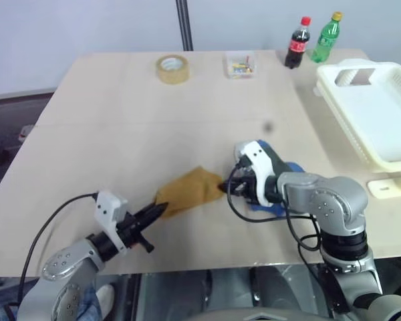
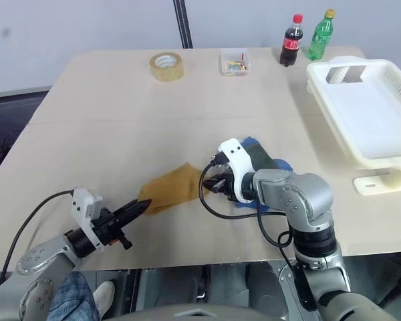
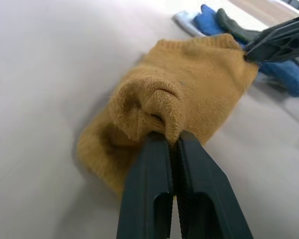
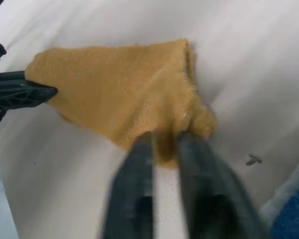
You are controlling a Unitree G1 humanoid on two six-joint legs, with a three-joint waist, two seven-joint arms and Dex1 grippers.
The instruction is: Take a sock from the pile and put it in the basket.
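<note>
the left gripper (image 3: 173, 144) is clenched on a fold of the yellow sock (image 1: 190, 188), lying left of the pile (image 1: 281, 175) — the right gripper (image 4: 165, 144) is closed on its far edge. the basket (image 1: 387, 157) waits far right.

A pale wooden table (image 1: 120, 134) filled most of the scene, its top evenly lit and matte, with a faint seam running across it. Behind the table's far edge stood a plain light bluish wall (image 1: 67, 27). A dark pole (image 1: 183, 25) rose against that wall, left of the middle of the table's far edge. To the left of the table lay a dark floor (image 1: 3, 134), with a pale strip where it met the wall.
</note>
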